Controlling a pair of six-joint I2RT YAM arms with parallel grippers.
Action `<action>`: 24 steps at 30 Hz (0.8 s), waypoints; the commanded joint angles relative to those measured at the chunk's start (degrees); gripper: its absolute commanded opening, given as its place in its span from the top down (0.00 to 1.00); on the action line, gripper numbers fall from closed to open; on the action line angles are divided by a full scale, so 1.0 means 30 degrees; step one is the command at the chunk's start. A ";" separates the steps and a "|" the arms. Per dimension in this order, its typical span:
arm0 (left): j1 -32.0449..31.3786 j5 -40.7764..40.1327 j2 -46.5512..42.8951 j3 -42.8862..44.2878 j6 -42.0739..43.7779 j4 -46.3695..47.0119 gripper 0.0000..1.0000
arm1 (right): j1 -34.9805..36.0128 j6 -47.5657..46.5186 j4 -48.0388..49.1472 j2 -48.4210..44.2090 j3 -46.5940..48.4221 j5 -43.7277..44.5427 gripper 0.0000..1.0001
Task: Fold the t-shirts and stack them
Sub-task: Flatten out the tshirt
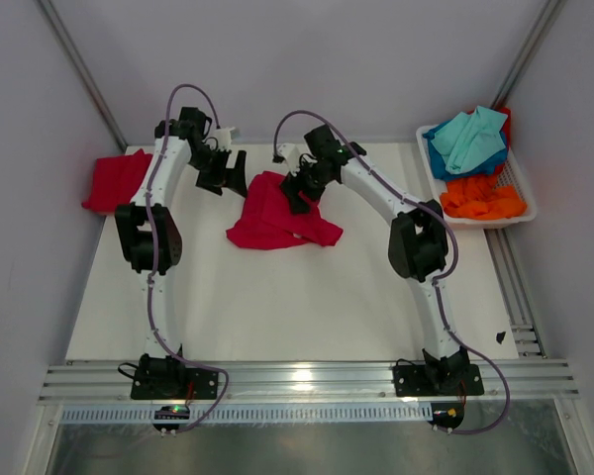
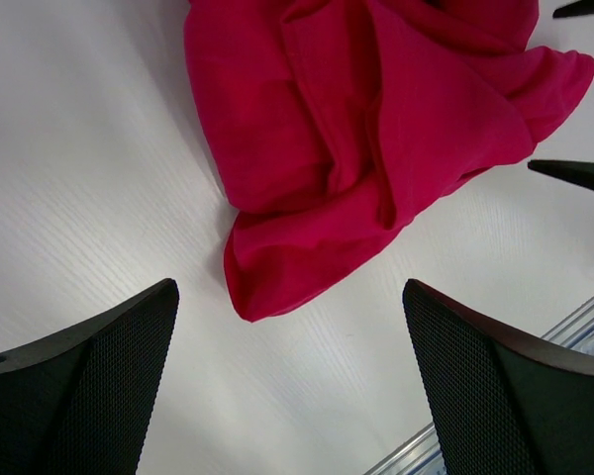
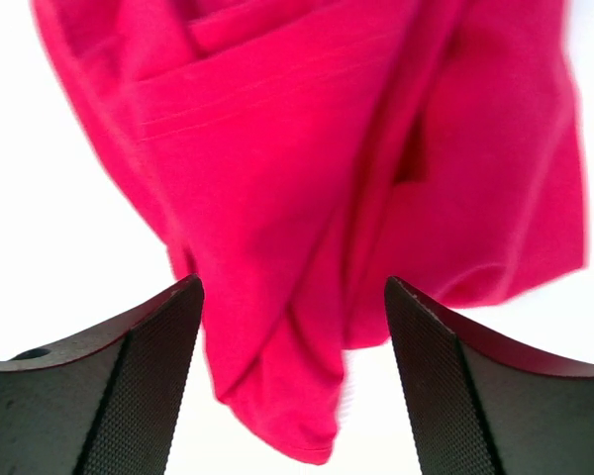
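A crumpled crimson t-shirt (image 1: 277,223) lies on the white table, towards the back and near the middle. My left gripper (image 1: 230,180) hovers just left of it, open. In the left wrist view its jaws (image 2: 292,332) frame bare table, and the shirt's (image 2: 376,129) nearest corner ends just short of them. My right gripper (image 1: 300,196) hangs over the shirt's upper part. Its fingers (image 3: 292,297) stand wide apart with a fold of the shirt (image 3: 327,178) lying between them, not pinched. Another red t-shirt (image 1: 114,181) lies flat at the table's far left corner.
A white basket (image 1: 510,188) at the back right holds teal (image 1: 472,139), blue and orange (image 1: 483,198) t-shirts. A metal rail (image 1: 307,381) runs along the near edge by the arm bases. Grey walls close in the left, right and back.
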 commanded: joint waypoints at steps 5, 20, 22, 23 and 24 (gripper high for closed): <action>-0.0050 0.0670 -0.0017 -0.0041 -0.0158 0.0268 0.05 | 0.0655 -0.0573 -0.1529 -0.1377 0.0995 -0.2507 0.26; -0.0021 0.0933 -0.0573 -0.1153 -0.0100 0.0063 0.06 | 0.1183 -0.0254 -0.0388 0.0470 0.1024 -0.1833 0.26; -0.0050 0.1050 -0.0573 -0.1300 -0.0100 0.0063 0.07 | 0.1358 -0.0193 -0.0154 0.0557 0.1198 -0.1804 0.26; -0.0050 0.1051 -0.0573 -0.1301 -0.0100 0.0063 0.07 | 0.1562 -0.0193 -0.0094 0.0587 0.1287 -0.1746 0.27; -0.0050 0.0993 -0.0573 -0.1301 -0.0100 0.0063 0.07 | 0.1709 -0.0309 -0.0094 0.0674 0.1346 -0.1716 0.28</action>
